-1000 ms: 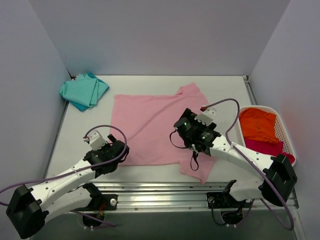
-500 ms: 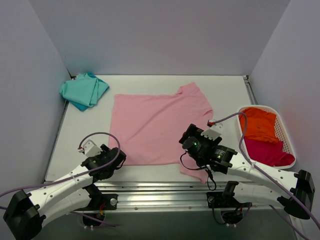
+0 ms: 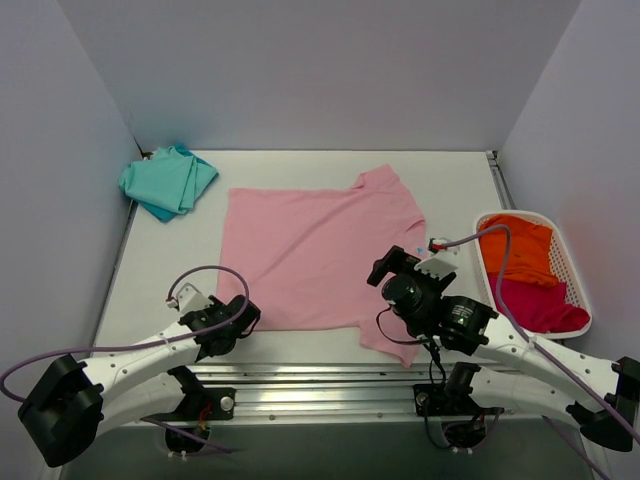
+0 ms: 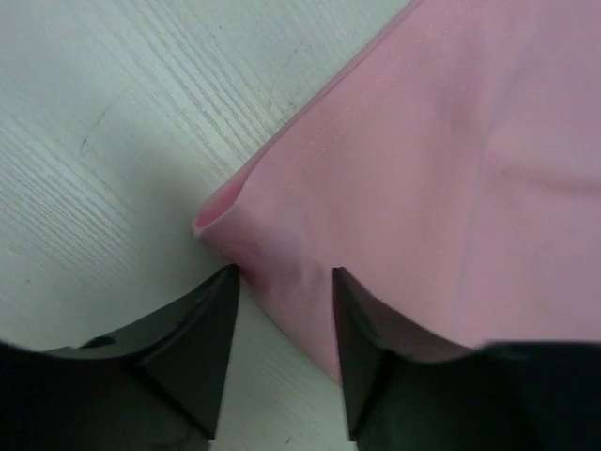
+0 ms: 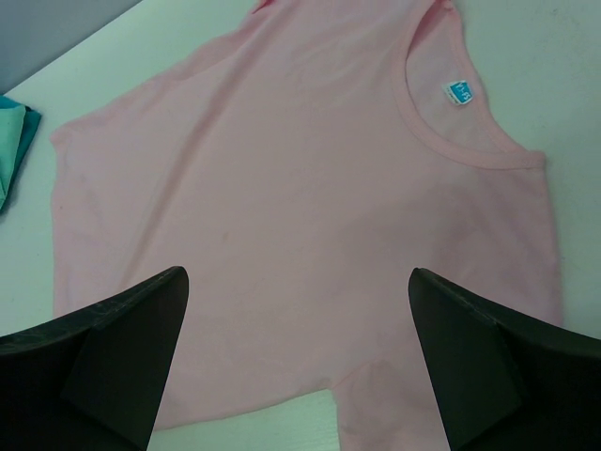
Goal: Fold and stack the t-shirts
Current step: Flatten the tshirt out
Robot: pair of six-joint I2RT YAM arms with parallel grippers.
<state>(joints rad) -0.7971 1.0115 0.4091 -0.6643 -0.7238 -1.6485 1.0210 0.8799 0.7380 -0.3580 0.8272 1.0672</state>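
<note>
White surface (image 3: 455,190), walled on three sides. Pink t-shirt (image 3: 310,250) lies flat mid-frame in the top view. Its long axis runs left-right, with the hem at the left and the neck end at the right. One sleeve points to the upper right, the other to the lower right by the near rail.

White basket (image 3: 578,280) at the right edge, well apart from the pink shirt, holds an orange t-shirt (image 3: 515,250) and a magenta t-shirt (image 3: 535,302). Teal t-shirt (image 3: 168,182) is folded in the upper left corner.

Right hand (image 3: 395,272) is over the shirt's lower right part, near the lower sleeve. Right wrist view: fingers spread wide, nothing between them, shirt body below. Collar with blue neck label (image 5: 460,92) is at upper right there; the top view hides part of the collar behind the arm.

Left hand (image 3: 238,318) is at the shirt's lower left hem corner. Only the left wrist view shows the detail. The fingers stand partway apart and straddle the hem corner (image 4: 221,218), which is curled up into a small fold. Cloth fills the gap and touches the left finger (image 4: 202,329) but is not squeezed flat. Wood-grain surface is at upper left of that view, and pink cloth runs off to the upper right.
</note>
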